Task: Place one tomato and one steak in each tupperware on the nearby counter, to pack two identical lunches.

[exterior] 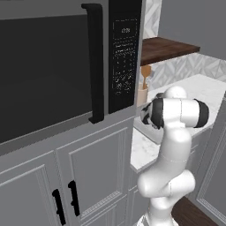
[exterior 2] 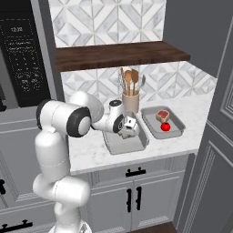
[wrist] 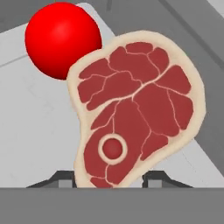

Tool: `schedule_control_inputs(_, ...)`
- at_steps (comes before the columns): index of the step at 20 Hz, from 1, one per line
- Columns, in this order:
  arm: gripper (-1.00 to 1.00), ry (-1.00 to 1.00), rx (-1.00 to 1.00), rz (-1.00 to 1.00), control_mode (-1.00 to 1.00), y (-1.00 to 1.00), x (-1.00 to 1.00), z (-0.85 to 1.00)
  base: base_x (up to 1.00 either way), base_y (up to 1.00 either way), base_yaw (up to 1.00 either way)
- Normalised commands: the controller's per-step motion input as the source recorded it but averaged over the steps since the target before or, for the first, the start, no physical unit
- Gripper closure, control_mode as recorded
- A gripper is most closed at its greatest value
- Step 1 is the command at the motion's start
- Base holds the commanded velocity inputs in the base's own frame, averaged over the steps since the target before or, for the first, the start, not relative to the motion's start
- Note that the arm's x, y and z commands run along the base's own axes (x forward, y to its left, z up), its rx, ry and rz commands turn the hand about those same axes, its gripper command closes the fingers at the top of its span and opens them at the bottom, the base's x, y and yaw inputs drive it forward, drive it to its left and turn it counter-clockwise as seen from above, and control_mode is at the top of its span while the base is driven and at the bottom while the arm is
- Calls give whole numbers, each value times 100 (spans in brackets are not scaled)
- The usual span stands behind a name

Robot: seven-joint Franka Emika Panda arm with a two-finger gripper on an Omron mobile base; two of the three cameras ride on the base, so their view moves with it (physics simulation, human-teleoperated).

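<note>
A white robot arm reaches over the marble desk (exterior 2: 191, 109), its gripper (exterior 2: 129, 129) low inside the tupperware (exterior 2: 144, 142) nearer the front edge. Seen from the hand, a steak (wrist: 135, 109) stands between the jaws beside a red tomato (wrist: 61, 39) (whether they grip or have released, I cannot tell). Best to open fully, then lift straight up. The far tupperware (exterior 2: 178, 122) holds steak and tomato.
</note>
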Motion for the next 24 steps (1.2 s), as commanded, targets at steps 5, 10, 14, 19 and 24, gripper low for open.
schedule_control_inputs(5, -100, -5, 0, 0, -100, 0, -43, 16, 0, 0, 0)
schedule_control_inputs(10, -100, -8, 0, 0, -100, 1, -70, 89, 0, 0, 0)
schedule_control_inputs(14, -100, -10, 0, 0, -100, 5, -74, 100, 0, 0, 0)
schedule_control_inputs(19, -100, -8, 0, 0, -100, 16, -77, 100, 0, 0, 0)
schedule_control_inputs(24, -100, -9, 0, 2, -100, 31, -68, 100, 0, 0, 0)
